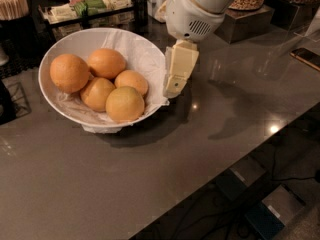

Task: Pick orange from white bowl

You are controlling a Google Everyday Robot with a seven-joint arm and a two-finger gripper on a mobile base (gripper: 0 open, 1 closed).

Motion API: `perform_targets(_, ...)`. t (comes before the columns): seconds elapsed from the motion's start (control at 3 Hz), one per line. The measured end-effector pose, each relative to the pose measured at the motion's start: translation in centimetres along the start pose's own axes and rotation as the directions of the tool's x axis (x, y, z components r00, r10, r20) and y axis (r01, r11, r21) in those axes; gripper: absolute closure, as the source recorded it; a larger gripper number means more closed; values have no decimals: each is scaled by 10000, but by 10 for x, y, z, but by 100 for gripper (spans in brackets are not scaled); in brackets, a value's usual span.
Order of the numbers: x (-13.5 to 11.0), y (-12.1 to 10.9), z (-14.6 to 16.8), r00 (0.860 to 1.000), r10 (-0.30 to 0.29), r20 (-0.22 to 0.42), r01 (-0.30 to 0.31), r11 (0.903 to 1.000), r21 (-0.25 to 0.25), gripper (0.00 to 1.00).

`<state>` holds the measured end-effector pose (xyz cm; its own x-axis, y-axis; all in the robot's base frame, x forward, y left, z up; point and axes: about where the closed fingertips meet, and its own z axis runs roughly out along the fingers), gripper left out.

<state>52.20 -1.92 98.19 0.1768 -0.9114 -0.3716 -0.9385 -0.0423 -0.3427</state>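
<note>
The white bowl [82, 40] stands on the grey counter at the left, lined with crumpled white paper. It holds five oranges. The orange [69, 73], the largest and deepest in colour, lies at the bowl's left side. A paler yellowish one [124, 104] lies at the front, and three smaller ones sit between them. My gripper [174, 86] hangs from the white arm, pointing down, right at the bowl's right rim and over the paper's edge. It holds nothing and is apart from the orange, well to its right.
A tray of packets [87, 6] and a cup of wooden sticks [12, 4] stand behind the bowl. A metal box [245, 21] and a phone [306, 56] lie at the right. The counter's front edge runs diagonally at the lower right.
</note>
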Motion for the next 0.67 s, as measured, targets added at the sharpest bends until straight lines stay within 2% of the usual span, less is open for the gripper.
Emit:
perform_targets(0.33,-27,-9,11,9973,-154,720,139,9997,207,0)
perform_targets(0.67,-54,-23,31,9875,-274,1551,248,9995,183,0)
